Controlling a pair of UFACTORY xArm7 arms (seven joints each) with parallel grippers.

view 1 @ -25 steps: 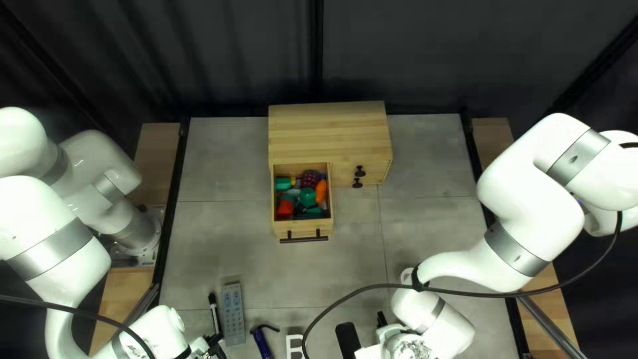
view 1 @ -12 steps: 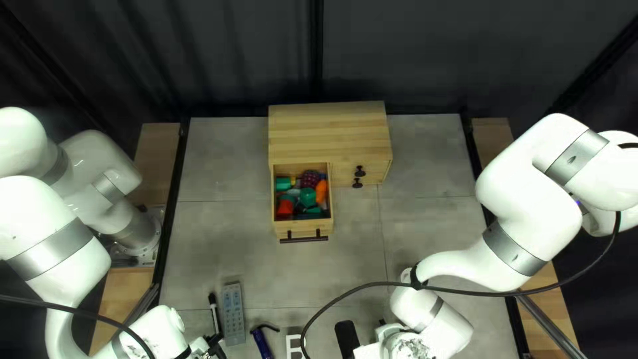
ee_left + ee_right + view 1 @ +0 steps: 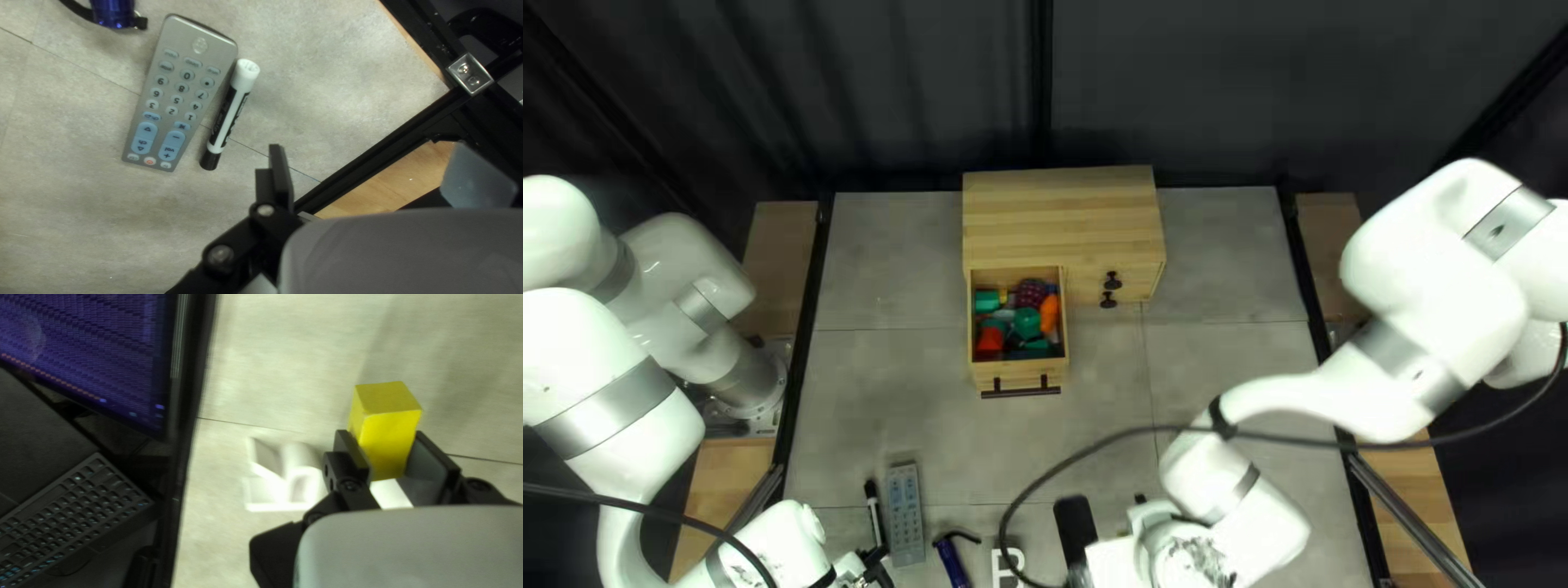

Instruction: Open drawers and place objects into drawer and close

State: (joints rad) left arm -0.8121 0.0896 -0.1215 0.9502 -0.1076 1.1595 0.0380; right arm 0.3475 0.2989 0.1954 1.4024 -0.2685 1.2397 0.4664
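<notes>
My left gripper stays low at the near left, beside a black-and-white marker and grey remote. In the left wrist view the left gripper stands open, the marker and remote lying ahead to one side. My right gripper shows only partly at the near edge; in its wrist view the right gripper is shut on a yellow block, held above the table. The wooden cabinet has its left drawer pulled out, full of coloured toys.
A blue flashlight and white letter lie near the front edge. Two black knobs mark the cabinet's closed right side. A monitor and keyboard stand beyond the table edge. My right arm's cable crosses above the table.
My right arm has shifted, its gripper moving a little toward the far side and the left of the top left view, with its cable following. The left arm has kept still.
</notes>
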